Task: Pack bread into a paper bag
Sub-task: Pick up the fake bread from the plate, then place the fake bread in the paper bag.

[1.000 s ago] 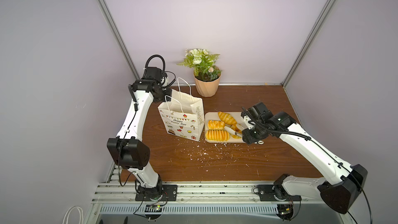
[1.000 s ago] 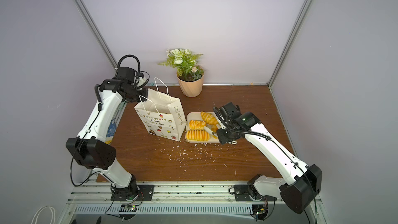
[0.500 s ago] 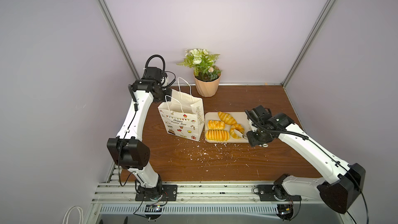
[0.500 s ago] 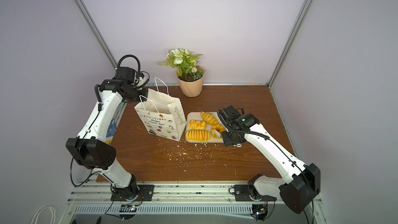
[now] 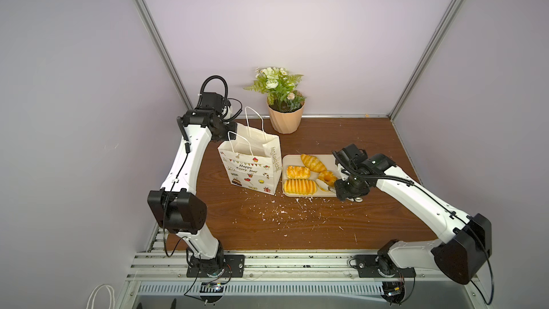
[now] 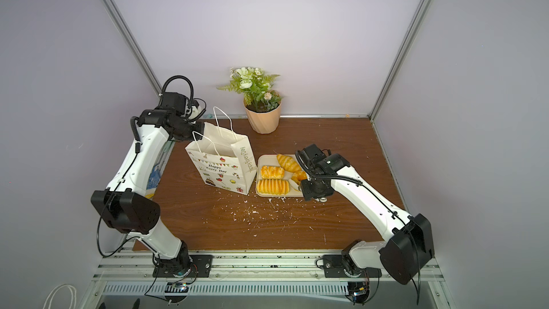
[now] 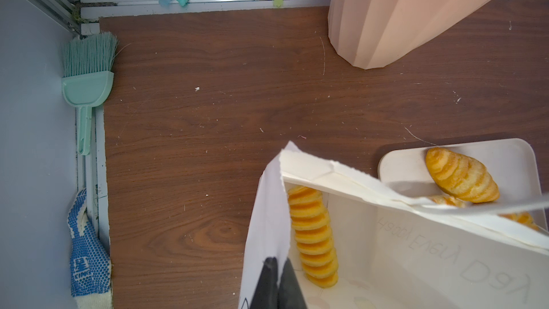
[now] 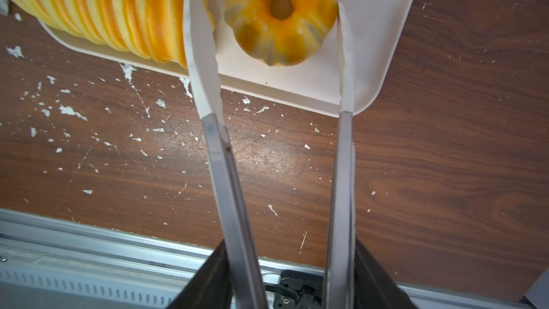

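Note:
The white paper bag (image 5: pixel 252 171) stands left of the beige tray (image 5: pixel 289 160). My left gripper (image 7: pixel 274 263) is shut on the bag's rim (image 7: pixel 269 203), holding its mouth open. One ridged loaf (image 7: pixel 313 236) stands inside the bag. On the tray lie a croissant (image 5: pixel 313 162), a braided bun (image 5: pixel 297 172), a ridged loaf (image 5: pixel 299 186) and a ring (image 5: pixel 326 176). My right gripper (image 8: pixel 289 251) grips metal tongs (image 8: pixel 219 159). Their white tips stand apart on either side of the ring (image 8: pixel 279 16), which rests on the tray.
A peach flowerpot (image 5: pixel 285 117) stands behind the bag and tray. White crumbs (image 5: pixel 285 212) are scattered in front of the tray. A mint brush (image 7: pixel 87 78) and a blue glove (image 7: pixel 86 251) lie along the left wall.
My right gripper has drawn back a little toward the tray's front right corner, and the tongs' tips have spread wider. The left arm and the bag have not moved.

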### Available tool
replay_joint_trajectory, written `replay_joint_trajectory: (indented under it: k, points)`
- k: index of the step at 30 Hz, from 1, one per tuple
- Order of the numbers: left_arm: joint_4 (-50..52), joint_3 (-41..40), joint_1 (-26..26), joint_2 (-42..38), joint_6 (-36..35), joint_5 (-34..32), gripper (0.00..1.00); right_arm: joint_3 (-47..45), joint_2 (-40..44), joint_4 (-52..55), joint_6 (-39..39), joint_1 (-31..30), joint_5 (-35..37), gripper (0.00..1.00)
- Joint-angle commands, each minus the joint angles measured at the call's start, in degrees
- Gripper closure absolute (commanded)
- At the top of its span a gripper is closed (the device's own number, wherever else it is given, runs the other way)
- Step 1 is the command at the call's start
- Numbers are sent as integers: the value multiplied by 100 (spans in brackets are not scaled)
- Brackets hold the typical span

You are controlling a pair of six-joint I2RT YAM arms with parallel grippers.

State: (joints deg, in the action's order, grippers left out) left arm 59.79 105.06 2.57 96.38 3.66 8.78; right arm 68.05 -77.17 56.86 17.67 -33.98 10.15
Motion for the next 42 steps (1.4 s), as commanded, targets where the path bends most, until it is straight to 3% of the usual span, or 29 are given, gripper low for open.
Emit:
replay_joint_trajectory:
  k: [1,10,14,18,23,28,33,37,42]
  points:
    - [81,28,-55,34,3,68,94,180,-43,43,51,5,-51,41]
    - [77,18,-54,19,2,81,94,252,-247,88,-70,5,299,42]
    - [77,15,-50,-12,-9,81,94,323,-323,88,-136,5,390,48]
    - [77,-14,-50,-57,-13,74,94,421,-318,121,-191,5,484,62]
    - [81,-41,-52,-90,3,85,94,789,-297,280,-243,5,563,69]
    - [77,-37,-54,-91,3,89,94,1707,-332,648,-294,5,711,70]
    - [79,-13,-55,-68,-8,29,94,3289,-719,781,-513,5,551,70]
    - [77,-14,-50,-93,2,21,94,4375,-1087,708,-625,-8,-308,73]
    - [77,22,-54,-75,8,52,94,4868,-1372,170,-739,-127,-1038,73]
